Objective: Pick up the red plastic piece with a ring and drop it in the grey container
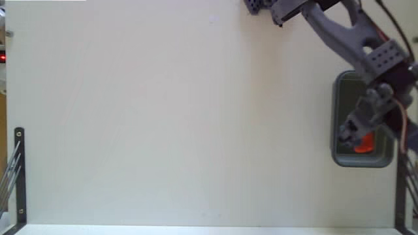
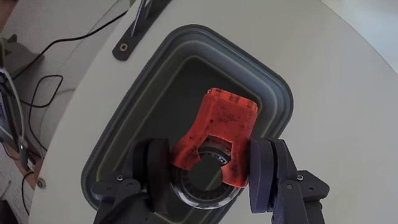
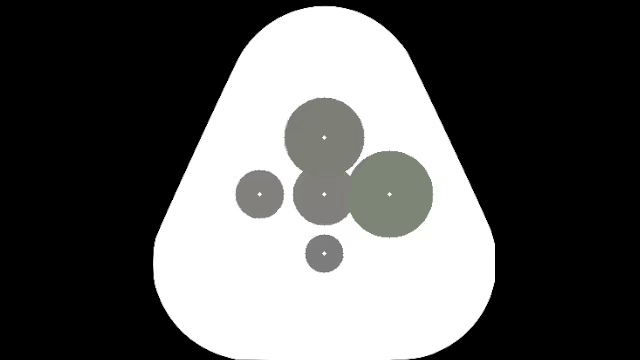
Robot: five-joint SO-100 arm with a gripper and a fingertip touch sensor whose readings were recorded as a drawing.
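Note:
The red plastic piece with a ring (image 2: 221, 121) hangs between my fingers in the wrist view, its silver-grey ring at the near end against the left finger (image 2: 157, 171). My gripper (image 2: 210, 149) is shut on it, above the dark inside of the grey container (image 2: 186, 38). In the fixed view the container (image 1: 340, 98) lies at the table's right edge. There my gripper (image 1: 356, 134) hovers over its lower half, with the piece (image 1: 364, 143) showing as an orange-red patch under the fingers.
A white tabletop (image 1: 170, 124) stretches left of the container. Dark metal brackets stand at the table's edges (image 1: 18, 171) (image 2: 134, 28). Black cables (image 2: 37, 87) lie off the table's edge in the wrist view. The arm's links (image 1: 339, 29) reach in from the top right.

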